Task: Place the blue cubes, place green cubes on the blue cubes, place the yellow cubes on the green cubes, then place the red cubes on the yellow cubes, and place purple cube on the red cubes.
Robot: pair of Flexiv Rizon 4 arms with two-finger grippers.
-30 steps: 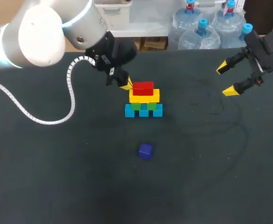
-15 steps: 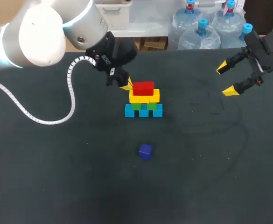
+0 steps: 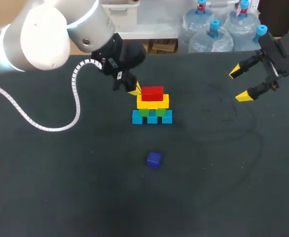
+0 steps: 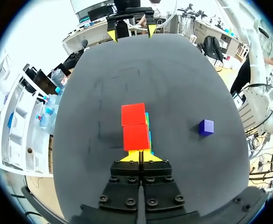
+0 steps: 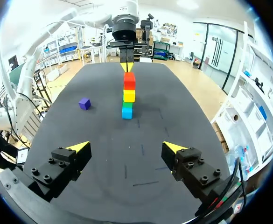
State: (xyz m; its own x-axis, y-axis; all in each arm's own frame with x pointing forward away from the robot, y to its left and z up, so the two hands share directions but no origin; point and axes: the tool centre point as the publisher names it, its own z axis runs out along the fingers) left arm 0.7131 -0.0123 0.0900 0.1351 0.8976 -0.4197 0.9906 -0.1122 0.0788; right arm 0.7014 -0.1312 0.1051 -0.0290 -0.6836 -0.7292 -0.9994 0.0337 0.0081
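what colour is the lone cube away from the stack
The lone cube is purple, clearest in the left wrist view.

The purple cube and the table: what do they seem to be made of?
Purple cube: probably painted wood or hard plastic, judging by its crisp edges and even colour. Table: a dark matte covering, perhaps rubber or felt, as it shows no glare.

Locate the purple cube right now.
Head view: the purple cube lies alone on the table near the middle, on the robot's side of the cube stack and clear of it.
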